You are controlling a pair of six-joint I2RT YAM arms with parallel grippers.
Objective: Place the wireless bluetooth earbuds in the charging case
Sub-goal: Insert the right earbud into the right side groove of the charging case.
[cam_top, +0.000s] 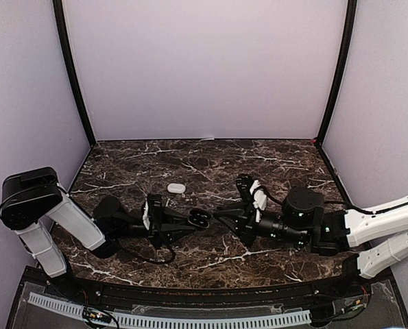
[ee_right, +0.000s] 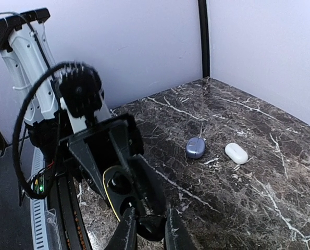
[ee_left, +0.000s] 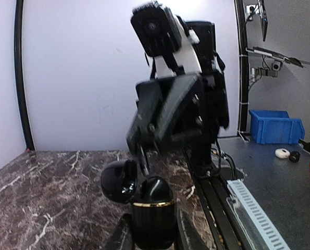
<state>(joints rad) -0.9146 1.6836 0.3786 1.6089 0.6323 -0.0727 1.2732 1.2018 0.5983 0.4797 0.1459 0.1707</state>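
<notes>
- Top external view, near edge first: both arms lie low over the table (cam_top: 272,161), a dark brown slab with a marble pattern and white veins. Their tips meet mid-table.
- My left gripper (ee_left: 153,237) is clamped on the charging case (ee_left: 153,213). One black finger presses each side of the case's lower body, and the case stands upright between them.
- That case is glossy black and pebble-shaped, with a thin gold rim around the base. Its domed lid (ee_left: 119,181) is hinged open to one side. From above I can see two wells in the base.
- My right gripper (ee_right: 149,233) has its fingers (ee_right: 126,234) drawn almost together, pinched on the dark earbud (ee_right: 149,224).
- The dark earbud is a small, smooth black lump, too blurred up close for me to make out more of its shape. It sits right at the open case, by the gold rim, and I cannot tell whether it touches.
- Farther out on the marble lie two closed cases, near each other but apart. The lavender case (ee_right: 195,148) is a matte, rounded pebble, and the white case (ee_right: 236,153) is a smooth oblong.
- Beyond them stand plain, pale lilac walls (cam_top: 204,68), with black posts at the corners.
</notes>
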